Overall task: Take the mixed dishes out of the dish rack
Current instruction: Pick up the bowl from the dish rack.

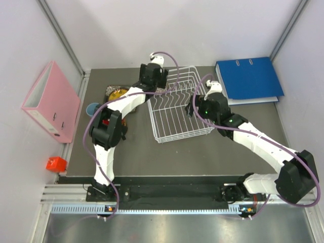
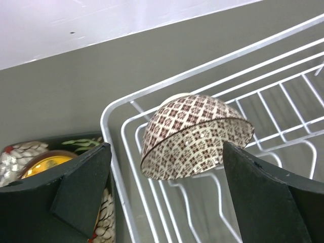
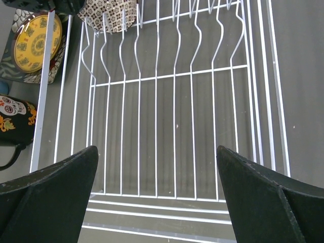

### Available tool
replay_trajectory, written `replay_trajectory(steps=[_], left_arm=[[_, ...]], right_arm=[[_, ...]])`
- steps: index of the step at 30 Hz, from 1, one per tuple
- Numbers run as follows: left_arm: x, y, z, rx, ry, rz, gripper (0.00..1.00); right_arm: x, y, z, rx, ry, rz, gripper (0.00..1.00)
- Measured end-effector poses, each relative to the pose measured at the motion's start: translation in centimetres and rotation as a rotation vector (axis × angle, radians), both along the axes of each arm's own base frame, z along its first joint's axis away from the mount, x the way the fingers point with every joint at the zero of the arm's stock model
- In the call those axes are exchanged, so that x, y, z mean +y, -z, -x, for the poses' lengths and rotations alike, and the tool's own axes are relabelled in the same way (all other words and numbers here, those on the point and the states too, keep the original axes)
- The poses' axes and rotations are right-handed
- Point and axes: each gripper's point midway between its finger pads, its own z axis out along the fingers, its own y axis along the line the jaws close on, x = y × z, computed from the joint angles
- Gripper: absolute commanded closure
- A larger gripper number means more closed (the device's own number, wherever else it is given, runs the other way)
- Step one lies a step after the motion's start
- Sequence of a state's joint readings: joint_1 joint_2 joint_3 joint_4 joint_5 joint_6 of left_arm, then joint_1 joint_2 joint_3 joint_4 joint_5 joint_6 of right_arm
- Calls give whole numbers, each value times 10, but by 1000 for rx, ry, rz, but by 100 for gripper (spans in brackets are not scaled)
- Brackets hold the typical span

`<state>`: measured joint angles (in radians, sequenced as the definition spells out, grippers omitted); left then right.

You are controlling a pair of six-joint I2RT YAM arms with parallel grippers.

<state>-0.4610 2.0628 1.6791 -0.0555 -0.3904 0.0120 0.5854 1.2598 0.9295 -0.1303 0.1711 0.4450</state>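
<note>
Top: dish rack point(image 1: 178, 106) sits mid-counter point(image 1: 167, 157). The left arm point(image 1: 132, 97) reaches to its far-left corner, the right arm point(image 1: 243, 132) to its right edge.

Left wrist: left fingers point(image 2: 83, 187) spread wide, gripping nothing. Bowl point(image 2: 195, 132) lies just beyond and between them, tipped on edge in the rack corner. It is cream with a brown lattice pattern.

Right wrist: right fingers point(image 3: 50, 187) apart and empty over the rack's near end. Amber plate point(image 3: 38, 40) and dark mug point(image 3: 15, 121) sit on the counter left of the rack.
</note>
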Motion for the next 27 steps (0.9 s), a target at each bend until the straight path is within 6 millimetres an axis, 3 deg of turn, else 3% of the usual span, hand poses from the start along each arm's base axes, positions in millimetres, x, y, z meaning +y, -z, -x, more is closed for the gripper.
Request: replay_trajectory(steps=[8,14,21,27], left_arm=[[-3,16,-10,16,17,54,14],[5,20,-17,12,19,76,23],[13,41,-29,27,30,94,31],[15,47,-29,34,32,84,55]], right_arm=[[0,-1,0,-3,1,-2,0],[0,-1,0,-3,1,-3,0],[0,2,0,0,2,-1,0],[-2,10,3,14,1,8,0]])
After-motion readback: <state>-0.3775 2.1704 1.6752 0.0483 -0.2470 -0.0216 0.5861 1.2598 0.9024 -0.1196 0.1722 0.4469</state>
